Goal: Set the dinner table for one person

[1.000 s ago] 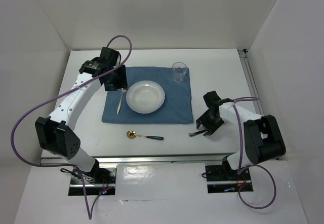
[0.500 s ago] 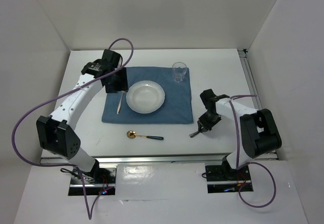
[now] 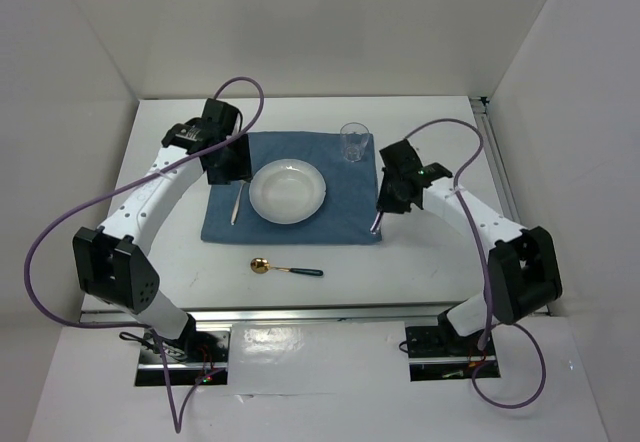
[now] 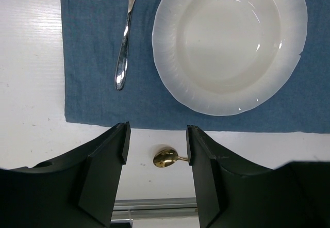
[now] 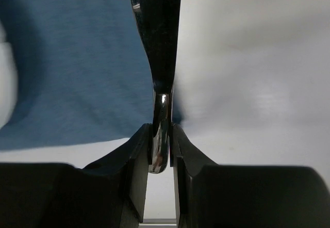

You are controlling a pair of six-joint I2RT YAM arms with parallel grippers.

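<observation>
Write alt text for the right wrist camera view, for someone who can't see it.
The right pincer is shut on the slim end of a shiny metal utensil, which runs up out of the frame. Behind it, a blue cloth mat lies at upper left and the white dinner table at right.

Plain white walls (image 3: 330, 22) enclose the white table (image 3: 300, 114) on three sides, all under soft, even light.

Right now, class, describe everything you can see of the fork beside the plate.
The fork is shiny, silvery metal, with a slim handle widening to a rounded end. It lies flat on the blue mat, left of the white plate and clear of it, handle toward the robot. Only the mat touches it.
</observation>
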